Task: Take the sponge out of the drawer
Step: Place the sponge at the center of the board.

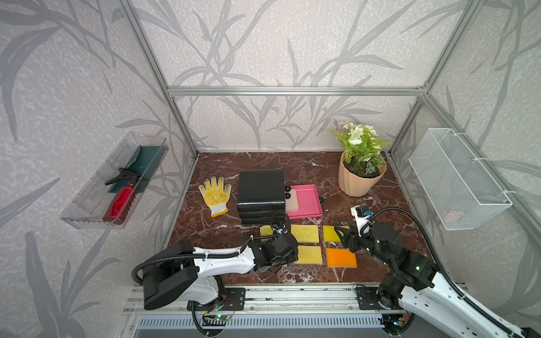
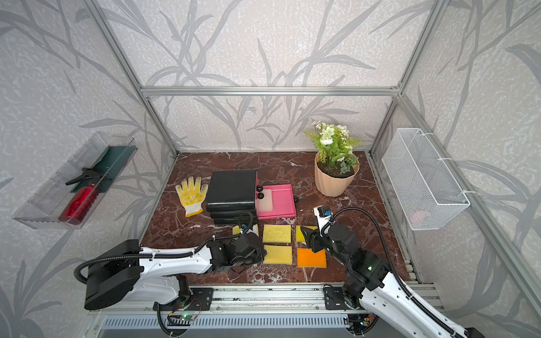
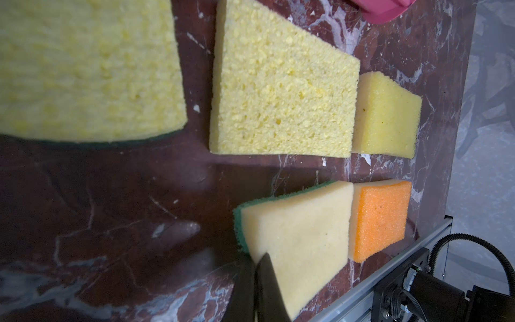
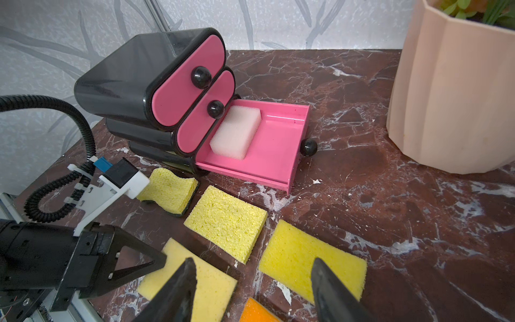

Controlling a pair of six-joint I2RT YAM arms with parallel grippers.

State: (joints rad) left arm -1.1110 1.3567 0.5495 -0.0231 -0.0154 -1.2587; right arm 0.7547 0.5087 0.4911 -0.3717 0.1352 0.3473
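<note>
The white sponge (image 4: 237, 132) is lying in the open pink drawer (image 4: 274, 150) near the middle of the surface (image 4: 362, 181). The right gripper (image 4: 253, 263) is holding its fingers spread above yellow sponges (image 4: 227, 220); the left gripper (image 3: 255, 278) is pressing its fingers together.

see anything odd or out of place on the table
One thing: the yellow sponge nearest the black drawer unit is warped, its edge buckled into a wave, while the other sponges lie flat. White crumbs are scattered on the table nearby. The bottom drawer stands open with the white sponge inside.
</note>
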